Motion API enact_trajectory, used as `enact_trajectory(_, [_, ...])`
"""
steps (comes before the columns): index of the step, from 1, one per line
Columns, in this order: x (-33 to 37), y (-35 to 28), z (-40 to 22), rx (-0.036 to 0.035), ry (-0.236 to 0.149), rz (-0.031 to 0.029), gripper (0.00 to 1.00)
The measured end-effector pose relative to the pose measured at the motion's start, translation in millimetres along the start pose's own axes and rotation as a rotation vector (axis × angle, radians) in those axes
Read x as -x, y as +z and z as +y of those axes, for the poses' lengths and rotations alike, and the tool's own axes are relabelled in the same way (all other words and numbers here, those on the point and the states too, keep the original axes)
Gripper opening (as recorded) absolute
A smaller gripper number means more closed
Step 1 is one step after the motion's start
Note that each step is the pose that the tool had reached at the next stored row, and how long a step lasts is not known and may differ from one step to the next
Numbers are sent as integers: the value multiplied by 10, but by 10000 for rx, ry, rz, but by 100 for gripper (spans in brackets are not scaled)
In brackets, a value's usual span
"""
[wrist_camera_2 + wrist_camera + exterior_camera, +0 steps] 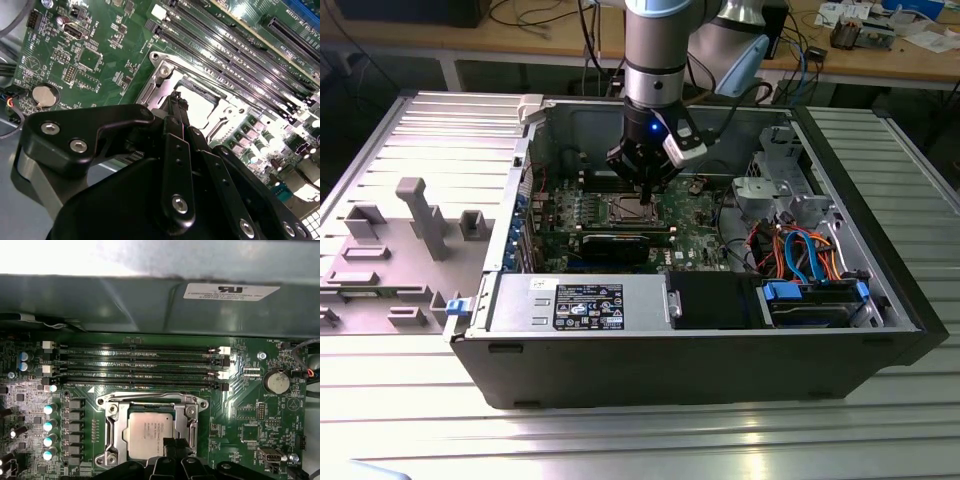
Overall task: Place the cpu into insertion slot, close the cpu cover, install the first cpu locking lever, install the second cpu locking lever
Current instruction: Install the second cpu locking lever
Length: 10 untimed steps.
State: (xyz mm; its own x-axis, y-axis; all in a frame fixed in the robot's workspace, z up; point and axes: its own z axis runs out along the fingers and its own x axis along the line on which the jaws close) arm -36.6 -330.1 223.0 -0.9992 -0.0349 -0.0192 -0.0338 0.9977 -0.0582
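Note:
The cpu [149, 430] lies in the insertion slot [627, 209] on the green motherboard, its silver top showing. The cpu cover [114, 427] lies flat around it as a silver frame with the chip in its cut-out. In the second wrist view the cpu [200, 102] and the cpu cover [155, 87] sit just beyond the fingertips. My gripper [175, 442] hangs low over one edge of the chip, its black fingers pressed together with nothing visible between them. It also appears from above [642, 183] and from behind [178, 97]. I cannot make out the locking levers.
Long memory slots [140, 367] run beside the socket, with the case wall [150, 305] behind them. A coin battery [276, 382] sits to one side. A black graphics card [620, 243], the power supply [580, 303] and a drive cage [790, 190] crowd the case.

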Motion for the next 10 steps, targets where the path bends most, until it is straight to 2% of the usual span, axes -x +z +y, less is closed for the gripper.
enact_trajectory(10, [0, 1, -1, -2, -1, 1, 11])
